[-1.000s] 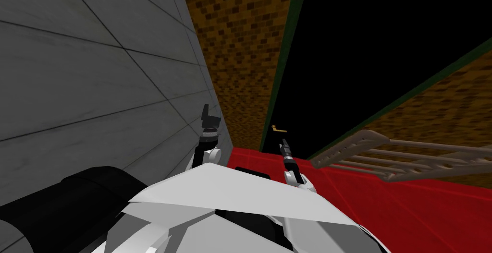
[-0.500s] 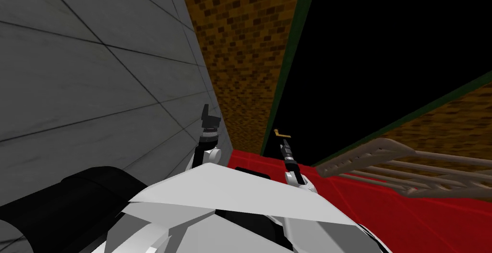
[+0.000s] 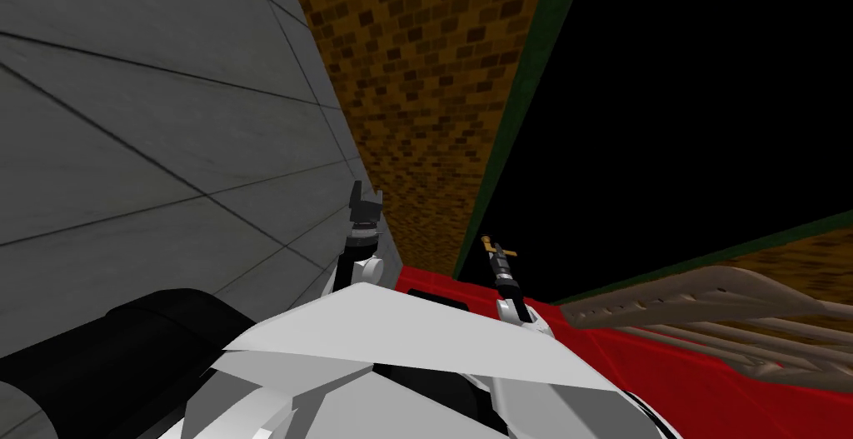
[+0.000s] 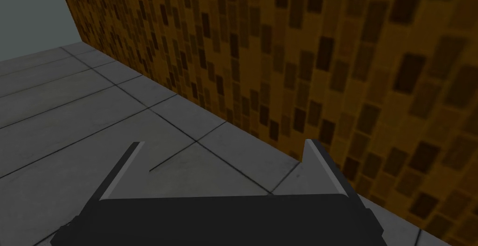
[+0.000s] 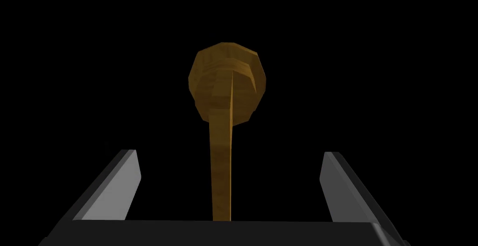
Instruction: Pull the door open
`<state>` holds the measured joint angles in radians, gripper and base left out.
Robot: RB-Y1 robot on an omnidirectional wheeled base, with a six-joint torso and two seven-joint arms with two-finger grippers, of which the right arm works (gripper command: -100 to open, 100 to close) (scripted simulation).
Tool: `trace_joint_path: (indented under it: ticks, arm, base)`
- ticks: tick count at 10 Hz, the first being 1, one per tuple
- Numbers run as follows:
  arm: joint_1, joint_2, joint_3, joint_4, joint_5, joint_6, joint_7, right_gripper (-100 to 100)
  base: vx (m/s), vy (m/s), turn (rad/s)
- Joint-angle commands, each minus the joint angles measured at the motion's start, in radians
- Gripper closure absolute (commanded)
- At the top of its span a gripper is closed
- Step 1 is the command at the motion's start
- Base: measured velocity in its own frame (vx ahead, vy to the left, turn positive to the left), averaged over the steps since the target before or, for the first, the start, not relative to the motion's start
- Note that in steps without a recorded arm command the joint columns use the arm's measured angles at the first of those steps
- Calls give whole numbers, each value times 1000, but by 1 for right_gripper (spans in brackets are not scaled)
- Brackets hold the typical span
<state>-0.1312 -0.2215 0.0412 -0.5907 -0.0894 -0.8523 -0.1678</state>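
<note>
The door [image 3: 666,126] is a black surface with a dark green border [image 3: 516,101]. A small golden lever handle [image 3: 498,248] sticks out of it low down, just ahead of my right arm. In the right wrist view the lever [image 5: 220,164] runs from its round base [image 5: 227,84] straight back between the fingers of my right gripper [image 5: 228,157], which is open and stands clear of it on both sides. In the head view my right gripper [image 3: 497,253] sits at the handle. My left gripper [image 3: 364,195] is raised by the grey wall, open and empty [image 4: 224,147].
A grey tiled wall [image 3: 167,126] stands close on the left and meets a brown brick wall [image 3: 416,84] beside the door. Red flooring [image 3: 666,359] lies below. A beige slatted rack [image 3: 725,292] stretches across the right, near the door's lower edge.
My whole view has swung: the green border leans further right and the rack has slid right and lower. The handle now sits lower, nearer my chest.
</note>
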Motion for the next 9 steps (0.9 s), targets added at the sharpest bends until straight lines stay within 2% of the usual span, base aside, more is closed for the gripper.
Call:
trace_joint_path:
  ticks: [1,2,7,9]
  arm:
    - [0,0,0,0,0,0,0,-100]
    - [0,0,0,0,0,0,0,100]
    - [0,0,0,0,0,0,0,100]
    - [23,-38,11,13,4,-33,-42,100]
  base:
    - [80,3,2]
    - [-9,-1,0]
    - [-16,-1,1]
    - [-122,-42,217]
